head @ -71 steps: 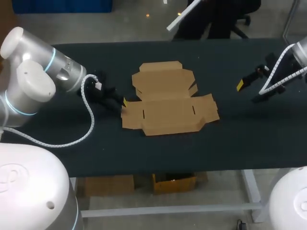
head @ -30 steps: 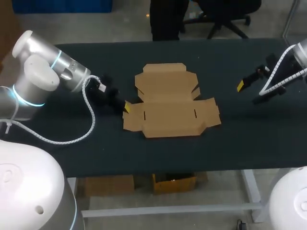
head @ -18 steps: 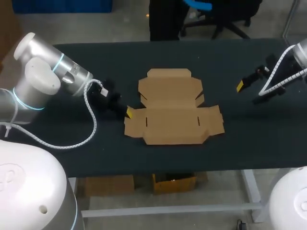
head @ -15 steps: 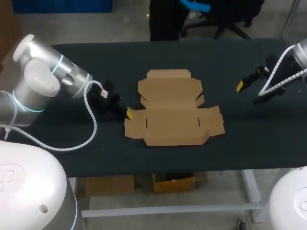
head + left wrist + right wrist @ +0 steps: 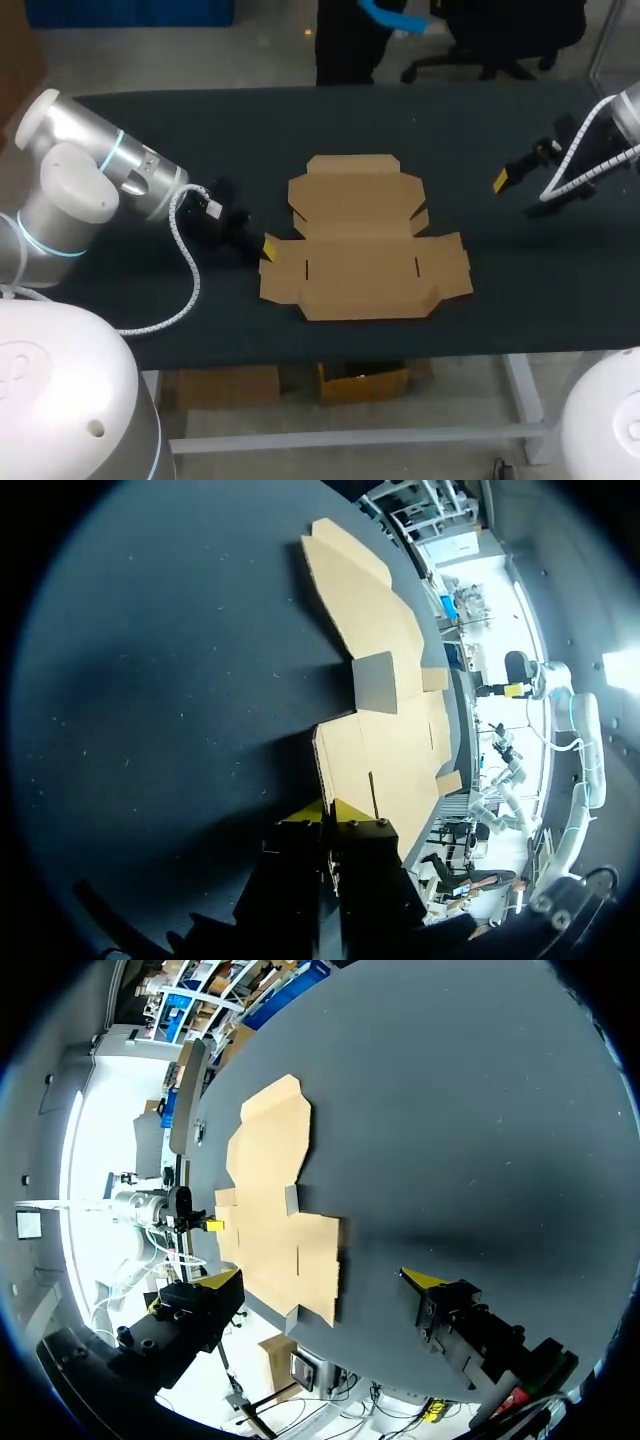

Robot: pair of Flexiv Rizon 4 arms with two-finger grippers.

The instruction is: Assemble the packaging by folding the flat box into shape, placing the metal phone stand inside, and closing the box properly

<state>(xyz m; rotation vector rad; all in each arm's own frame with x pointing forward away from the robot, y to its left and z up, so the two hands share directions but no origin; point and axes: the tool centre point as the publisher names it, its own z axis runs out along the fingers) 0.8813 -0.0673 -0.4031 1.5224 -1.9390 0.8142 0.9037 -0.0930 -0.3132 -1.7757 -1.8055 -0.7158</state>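
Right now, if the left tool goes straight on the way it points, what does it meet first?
The flat cardboard box: its nearest side flap lies directly ahead of the left tool, right at its front. They already touch.

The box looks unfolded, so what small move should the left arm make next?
Probably open the left gripper to let go of the left end flap: the cardboard box lies unfolded, and the gripper sits right at that flap's edge.
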